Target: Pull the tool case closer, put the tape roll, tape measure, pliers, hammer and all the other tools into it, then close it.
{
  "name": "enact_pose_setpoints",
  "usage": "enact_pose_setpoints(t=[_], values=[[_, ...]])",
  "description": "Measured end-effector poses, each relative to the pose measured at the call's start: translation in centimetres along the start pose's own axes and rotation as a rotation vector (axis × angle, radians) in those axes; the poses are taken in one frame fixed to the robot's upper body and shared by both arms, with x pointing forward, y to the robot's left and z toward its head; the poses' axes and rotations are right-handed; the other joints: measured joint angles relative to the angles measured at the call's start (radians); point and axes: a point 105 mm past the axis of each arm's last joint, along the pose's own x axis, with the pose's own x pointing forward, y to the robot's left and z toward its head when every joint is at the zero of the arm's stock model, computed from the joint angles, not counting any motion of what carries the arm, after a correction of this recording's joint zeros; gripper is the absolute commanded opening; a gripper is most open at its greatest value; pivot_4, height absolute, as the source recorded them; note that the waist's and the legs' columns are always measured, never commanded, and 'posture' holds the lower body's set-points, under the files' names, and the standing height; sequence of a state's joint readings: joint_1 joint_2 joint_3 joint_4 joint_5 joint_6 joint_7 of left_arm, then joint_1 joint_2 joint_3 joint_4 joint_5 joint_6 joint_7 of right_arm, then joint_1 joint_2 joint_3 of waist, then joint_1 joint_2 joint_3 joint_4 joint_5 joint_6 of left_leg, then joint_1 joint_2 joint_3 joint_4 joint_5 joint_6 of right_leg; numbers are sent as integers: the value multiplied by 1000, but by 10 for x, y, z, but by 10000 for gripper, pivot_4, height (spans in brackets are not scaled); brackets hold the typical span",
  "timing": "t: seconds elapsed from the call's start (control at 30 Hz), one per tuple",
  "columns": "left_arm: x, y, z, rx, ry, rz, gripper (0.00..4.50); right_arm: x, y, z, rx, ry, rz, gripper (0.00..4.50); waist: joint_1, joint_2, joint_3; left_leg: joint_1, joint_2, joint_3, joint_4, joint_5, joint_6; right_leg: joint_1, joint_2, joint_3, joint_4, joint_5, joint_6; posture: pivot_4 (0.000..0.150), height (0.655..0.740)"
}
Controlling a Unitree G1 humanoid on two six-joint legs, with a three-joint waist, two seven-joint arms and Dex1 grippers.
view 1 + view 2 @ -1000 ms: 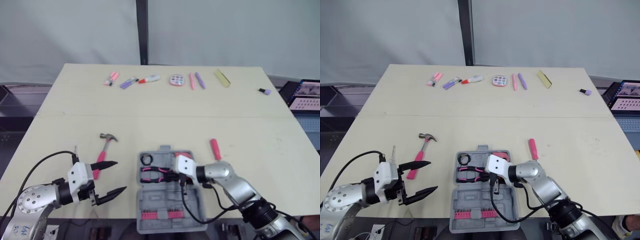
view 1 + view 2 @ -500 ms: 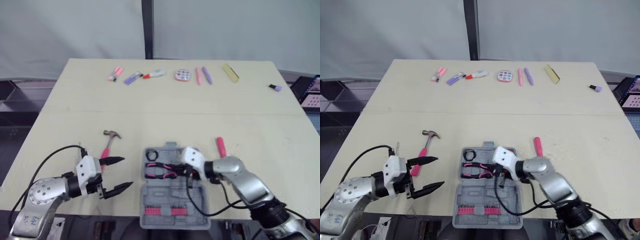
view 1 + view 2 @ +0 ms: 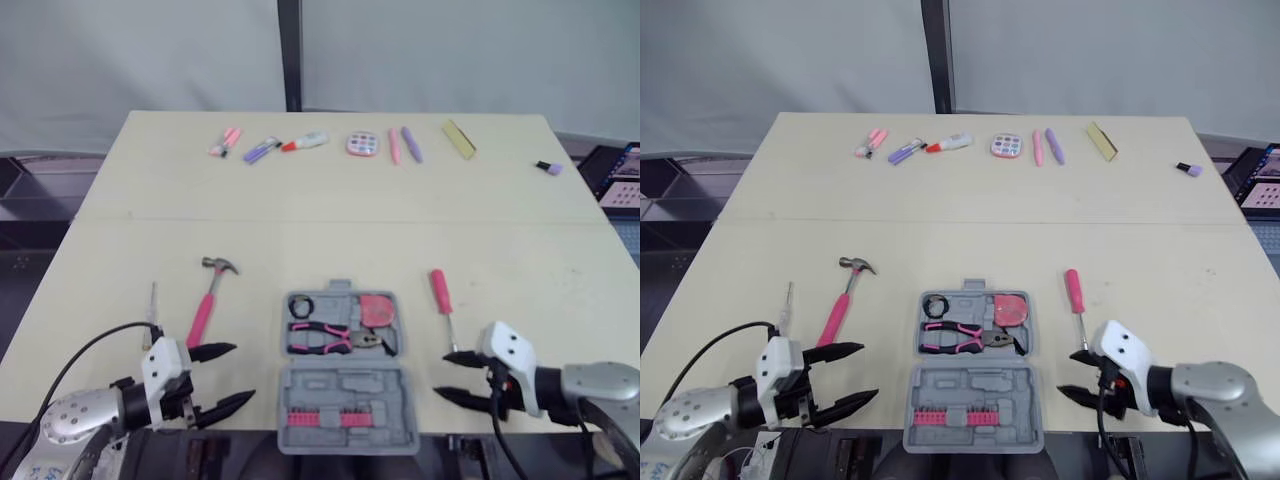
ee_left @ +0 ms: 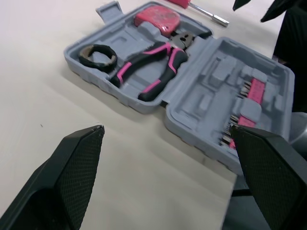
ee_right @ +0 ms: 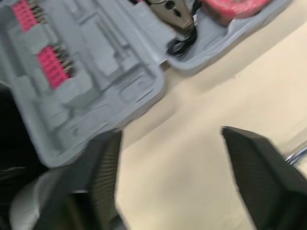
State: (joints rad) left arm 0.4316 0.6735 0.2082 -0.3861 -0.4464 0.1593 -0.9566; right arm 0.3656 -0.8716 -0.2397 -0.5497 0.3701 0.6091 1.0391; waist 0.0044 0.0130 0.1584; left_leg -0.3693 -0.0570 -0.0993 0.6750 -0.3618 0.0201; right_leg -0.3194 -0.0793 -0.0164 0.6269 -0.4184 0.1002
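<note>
The grey tool case [image 3: 340, 395] lies open at the table's front edge. In its far half are a black tape roll [image 3: 300, 305], pink-handled pliers [image 3: 325, 338] and a pink tape measure [image 3: 377, 310]. A pink-handled hammer [image 3: 207, 297] lies left of the case, and a pink screwdriver [image 3: 440, 295] right of it. A thin metal tool [image 3: 152, 300] rests further left. My left gripper [image 3: 240, 373] stands open and empty, front left of the case. My right gripper [image 3: 442, 374] is open and empty just right of the case, below the screwdriver tip. The left wrist view looks over the pliers [image 4: 148, 72] and tape roll [image 4: 97, 54].
Along the far edge lie pink and purple markers [image 3: 258, 150], a round pink item [image 3: 361, 144], two pens [image 3: 403, 145], a yellow block [image 3: 459, 139] and a small purple piece [image 3: 545, 167]. A laptop [image 3: 620, 180] sits off the table's right side.
My right gripper has pulled out of the case toward the front right and opened, leaving the pliers lying in the case. The head camera has shifted. The left gripper stays open.
</note>
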Motion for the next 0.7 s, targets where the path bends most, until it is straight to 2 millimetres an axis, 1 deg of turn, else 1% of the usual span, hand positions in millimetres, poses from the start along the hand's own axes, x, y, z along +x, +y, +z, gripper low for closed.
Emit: enact_pose_setpoints(t=[0.13,0.33,0.47,0.5,0.53,0.57,0.63,0.7], values=[[-3,-3,-2,-3,-15,32,45000,-10,8,-19,55,34,-12,44571,7,0,0,0,0,0,0,0,0,0,0,0,0,0,0,1500,7134],[-6,-11,-7,-14,1,47,45000,-14,13,-26,63,19,-33,44571,10,1,0,0,0,0,-1,0,0,0,0,0,0,0,0,1500,7134],[-4,-8,-6,30,5,54,45000,-15,12,-29,59,25,-45,44571,19,1,0,0,0,1,0,0,0,0,0,0,1,0,0,1500,7134],[-3,-5,-7,43,9,57,42450,-15,9,-29,52,22,-54,39452,19,1,0,0,0,1,0,0,0,0,0,0,1,0,0,1500,7134],[-2,-1,-9,46,14,62,39260,-15,5,-26,43,14,-66,36803,19,1,0,0,0,1,0,0,0,0,0,0,1,0,0,1500,7134],[0,2,-10,51,20,63,35887,-15,0,-24,35,6,-81,32122,19,1,0,0,0,1,0,0,0,0,0,0,1,0,0,1500,7134],[4,8,-12,65,31,59,25085,-13,-7,-19,13,-7,-102,21284,18,1,0,0,0,1,0,0,0,0,0,0,2,0,0,1500,7134],[10,14,-12,89,42,55,14722,-8,-13,-18,6,-6,-113,10868,19,1,0,0,0,1,0,0,0,-1,1,-1,4,0,0,1500,7134]])
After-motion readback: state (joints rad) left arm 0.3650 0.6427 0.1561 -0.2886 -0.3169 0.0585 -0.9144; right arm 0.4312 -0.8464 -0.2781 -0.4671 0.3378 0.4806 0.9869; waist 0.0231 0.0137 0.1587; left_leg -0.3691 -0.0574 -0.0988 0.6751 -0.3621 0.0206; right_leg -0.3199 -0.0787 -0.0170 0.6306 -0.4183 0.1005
